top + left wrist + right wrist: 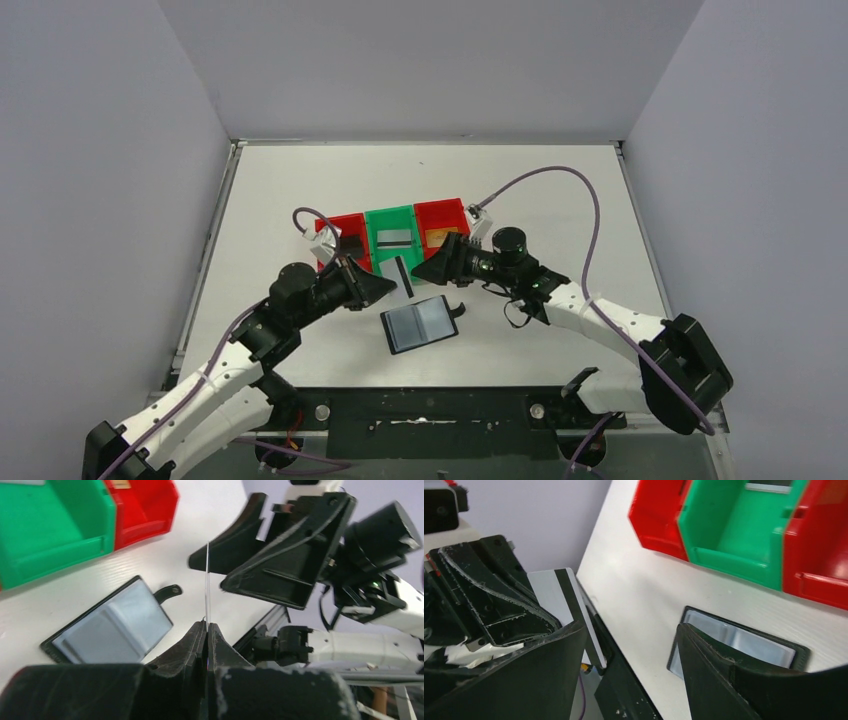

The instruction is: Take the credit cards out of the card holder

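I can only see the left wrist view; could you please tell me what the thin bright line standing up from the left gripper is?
Observer: It is a card, which you are seeing edge-on. The right wrist view shows its pale face with a dark stripe, clamped in the left gripper.
Operator: Thank you. Does the green bin hold anything? I only see part of its inside.
Observer: Yes, the top view shows a second card lying flat inside the green bin.
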Action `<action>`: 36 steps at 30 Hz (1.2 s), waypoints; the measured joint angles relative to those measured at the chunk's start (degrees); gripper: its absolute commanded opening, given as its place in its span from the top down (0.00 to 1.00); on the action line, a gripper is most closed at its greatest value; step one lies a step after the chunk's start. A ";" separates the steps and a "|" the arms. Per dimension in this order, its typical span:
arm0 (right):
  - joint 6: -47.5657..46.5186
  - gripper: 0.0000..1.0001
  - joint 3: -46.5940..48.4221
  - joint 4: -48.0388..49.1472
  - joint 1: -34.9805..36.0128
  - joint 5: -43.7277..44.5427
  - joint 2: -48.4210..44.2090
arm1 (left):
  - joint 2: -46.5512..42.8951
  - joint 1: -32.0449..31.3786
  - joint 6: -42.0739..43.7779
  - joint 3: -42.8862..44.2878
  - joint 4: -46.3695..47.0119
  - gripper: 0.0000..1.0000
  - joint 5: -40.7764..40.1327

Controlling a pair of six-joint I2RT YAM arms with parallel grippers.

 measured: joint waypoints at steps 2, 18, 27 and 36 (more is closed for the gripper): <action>0.24 0.35 0.98 2.80 0.02 -3.80 1.51 | 0.35 0.17 0.33 0.00 2.99 1.00 2.75; 6.91 0.63 1.25 18.34 -0.11 -17.73 4.83 | 2.64 1.55 0.46 0.00 9.75 1.00 11.28; 8.70 0.75 1.09 21.59 -0.81 -19.61 4.83 | 2.62 3.45 -0.46 -0.02 11.19 1.00 13.70; 9.99 0.98 -0.55 23.93 -1.53 -20.81 4.83 | 2.58 4.79 -1.18 -0.55 12.13 0.99 15.69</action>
